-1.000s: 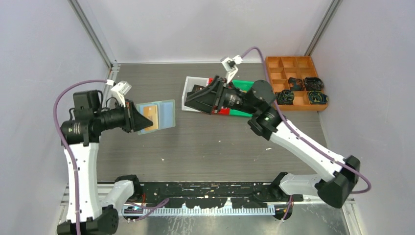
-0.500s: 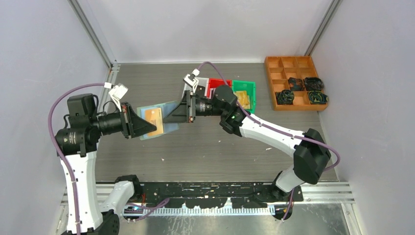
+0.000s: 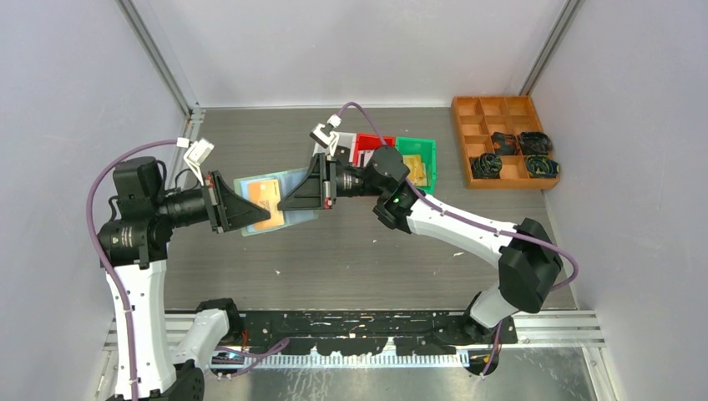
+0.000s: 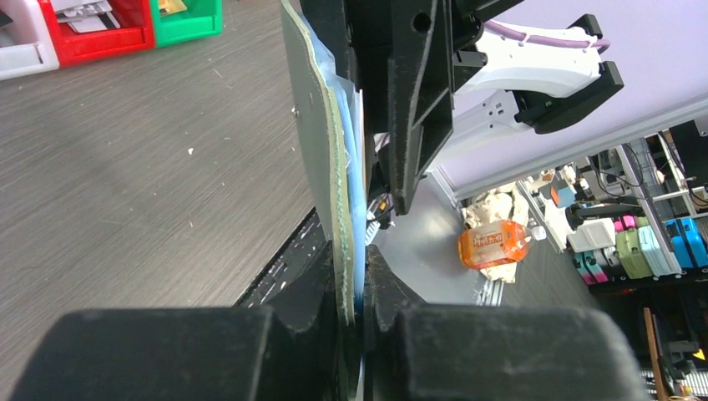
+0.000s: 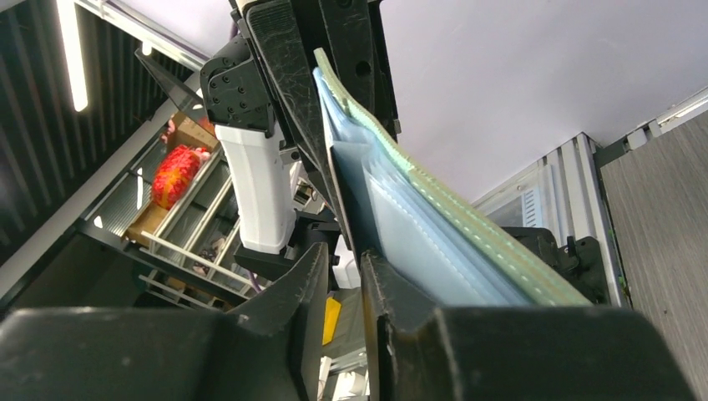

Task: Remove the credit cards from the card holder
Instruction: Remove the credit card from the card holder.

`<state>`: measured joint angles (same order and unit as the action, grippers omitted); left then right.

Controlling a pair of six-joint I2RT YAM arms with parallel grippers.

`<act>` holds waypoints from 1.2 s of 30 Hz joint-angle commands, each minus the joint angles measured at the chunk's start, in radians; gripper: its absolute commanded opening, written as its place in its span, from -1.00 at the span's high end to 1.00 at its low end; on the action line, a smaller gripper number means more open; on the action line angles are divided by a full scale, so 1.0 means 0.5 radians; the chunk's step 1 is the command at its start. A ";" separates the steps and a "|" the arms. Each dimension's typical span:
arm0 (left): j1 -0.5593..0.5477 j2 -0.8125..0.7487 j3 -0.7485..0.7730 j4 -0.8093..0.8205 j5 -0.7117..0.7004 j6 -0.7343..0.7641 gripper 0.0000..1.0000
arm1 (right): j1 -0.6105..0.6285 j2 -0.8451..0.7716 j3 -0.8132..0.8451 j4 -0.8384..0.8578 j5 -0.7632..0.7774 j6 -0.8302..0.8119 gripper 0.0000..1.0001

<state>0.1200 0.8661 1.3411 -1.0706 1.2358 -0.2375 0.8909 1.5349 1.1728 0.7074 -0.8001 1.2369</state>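
In the top view my left gripper (image 3: 257, 209) is shut on the near-left edge of the open mint-green card holder (image 3: 294, 179), holding it above the table. A gold card (image 3: 269, 200) shows in its inner pocket. In the left wrist view the holder (image 4: 321, 125) stands edge-on, pinched in the left gripper (image 4: 351, 251). My right gripper (image 3: 285, 203) meets the holder from the right. Its jaws (image 5: 344, 251) stand a narrow gap apart at the holder's (image 5: 467, 225) inner side, and a thin dark edge runs down to that gap. Whether that edge is touched is unclear.
White, red (image 3: 371, 144) and green (image 3: 416, 163) bins sit behind the right arm, the green one holding a gold card. An orange divided tray (image 3: 493, 107) with black coiled cables stands at the back right. The red (image 4: 100, 33) and green (image 4: 188, 17) bins also show in the left wrist view.
The right arm swung left from the bins to the holder, and its jaws narrowed. The left gripper stayed shut on the holder and shifted only slightly.
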 commanded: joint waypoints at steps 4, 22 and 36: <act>0.005 0.001 0.019 0.029 -0.037 0.020 0.84 | 0.027 0.010 0.056 0.292 -0.029 0.107 0.56; 0.005 -0.119 -0.099 0.487 0.248 -0.419 0.57 | -0.033 -0.168 -0.196 0.268 0.136 -0.089 0.99; 0.004 -0.136 -0.091 0.581 0.259 -0.513 0.93 | -0.033 -0.219 -0.278 0.239 0.124 -0.135 0.99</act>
<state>0.1196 0.8139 1.2785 -0.8711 1.3106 -0.4633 0.8776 1.4570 1.0435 0.8303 -0.7303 1.2015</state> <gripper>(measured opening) 0.098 0.029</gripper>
